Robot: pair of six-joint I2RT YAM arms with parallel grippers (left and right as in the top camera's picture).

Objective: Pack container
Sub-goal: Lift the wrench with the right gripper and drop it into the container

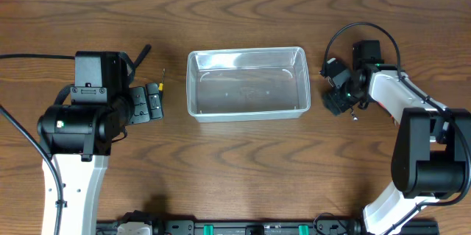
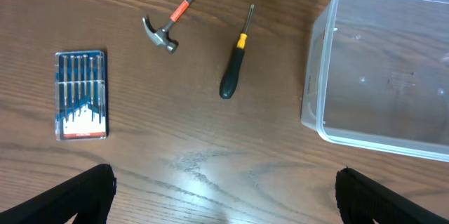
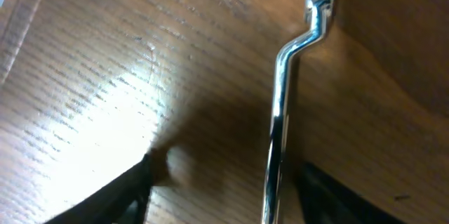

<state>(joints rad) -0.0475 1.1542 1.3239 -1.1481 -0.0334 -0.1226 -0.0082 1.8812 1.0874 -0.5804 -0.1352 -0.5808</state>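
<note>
Right gripper (image 3: pixel 224 182) straddles thin bent chrome bar (image 3: pixel 280 112) (clamped? I cannot tell); loose hold may drop it outside clear plastic container (image 1: pixel 246 84); left gripper (image 2: pixel 228 196) spread apart

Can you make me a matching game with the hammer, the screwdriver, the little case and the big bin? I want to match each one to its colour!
Things:
1. hammer
2. screwdriver
3. case
4. bin

Colours:
A. see-through
B. orange band on the handle
C. blue
D. black and yellow handle

Right pairs: 1-B, 2-D, 3-C, 4-A
</note>
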